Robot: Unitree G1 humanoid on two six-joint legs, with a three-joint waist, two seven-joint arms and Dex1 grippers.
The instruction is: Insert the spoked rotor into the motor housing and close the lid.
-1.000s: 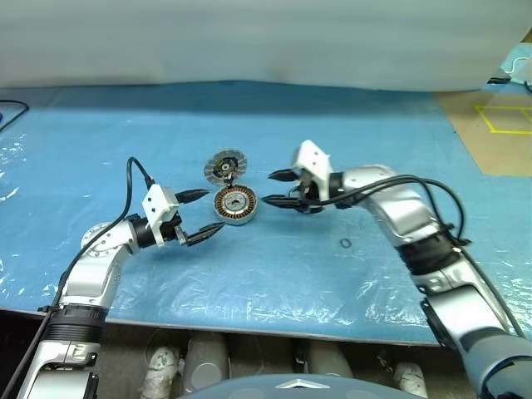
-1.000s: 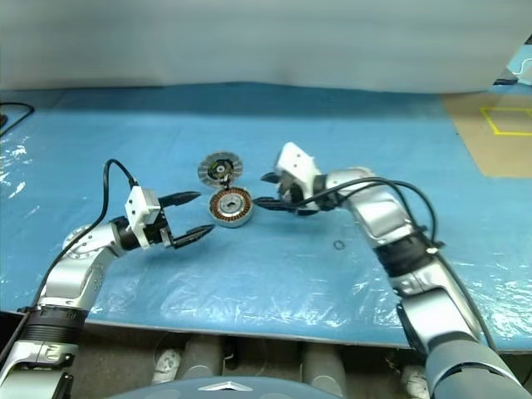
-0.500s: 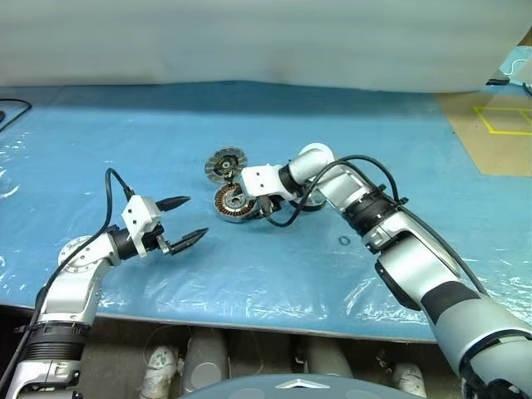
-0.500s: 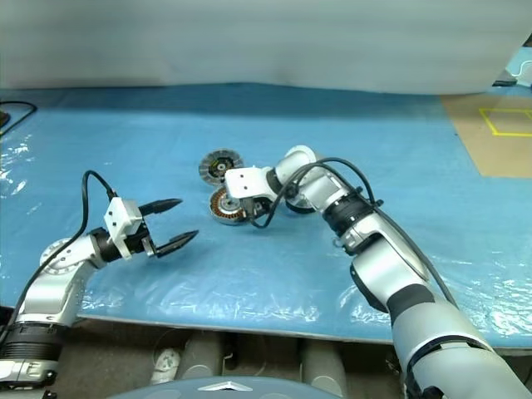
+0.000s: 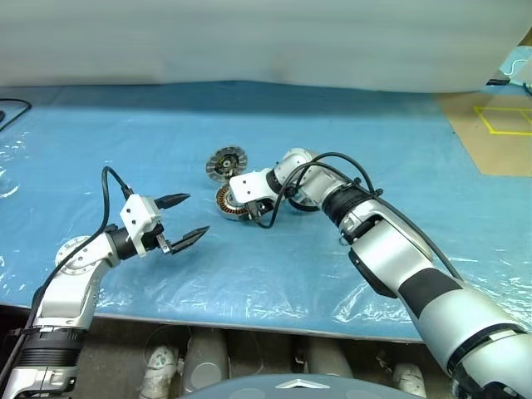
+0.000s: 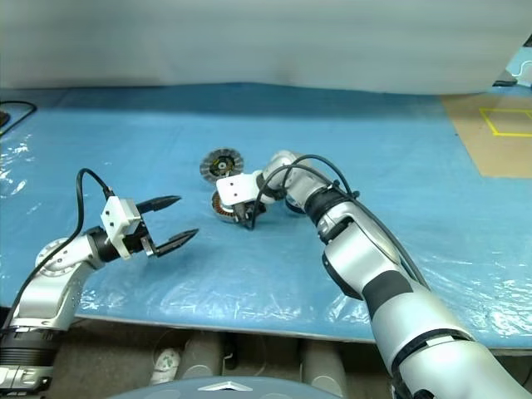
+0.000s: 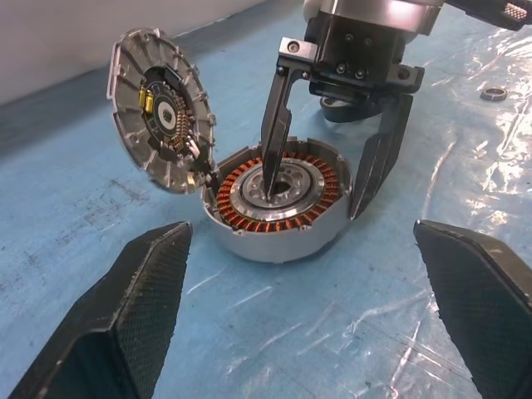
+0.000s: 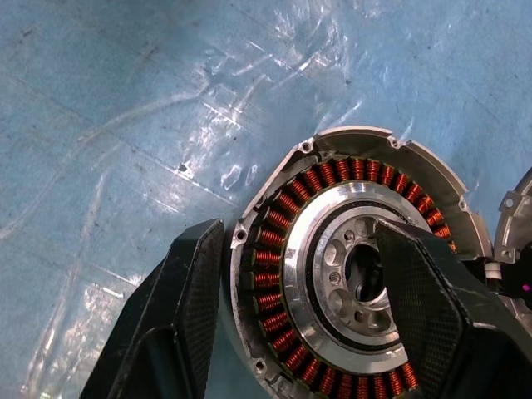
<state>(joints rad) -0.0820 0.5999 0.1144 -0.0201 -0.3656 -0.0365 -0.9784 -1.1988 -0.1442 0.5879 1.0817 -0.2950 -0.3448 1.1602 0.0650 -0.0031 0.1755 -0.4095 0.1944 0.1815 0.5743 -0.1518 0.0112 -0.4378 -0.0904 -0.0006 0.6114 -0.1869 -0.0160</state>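
1. On the blue plastic-covered table [image 5: 100, 133]: the motor housing [image 7: 278, 199], copper windings ringing a silver centre, lying flat near the middle.
2. Propped against the housing's far-left edge: the lid [image 7: 162, 108], tilted nearly upright, ridged inner face and dark centre turned toward the near side.
3. Reaching in from the right and pointing steeply down over the housing: the right gripper [image 7: 324, 187], jaws parted, one finger [image 7: 274, 125] dipping to the silver centre, the other [image 7: 376, 162] outside the housing's right wall. Grasping nothing, so far as can be seen.
4. Hovering well to the near left of the housing: the left gripper [image 5: 184, 218], spread wide and empty, pointing toward the parts.
5. Lying alone on the sheet beyond the right gripper: a small dark ring [image 7: 493, 93].
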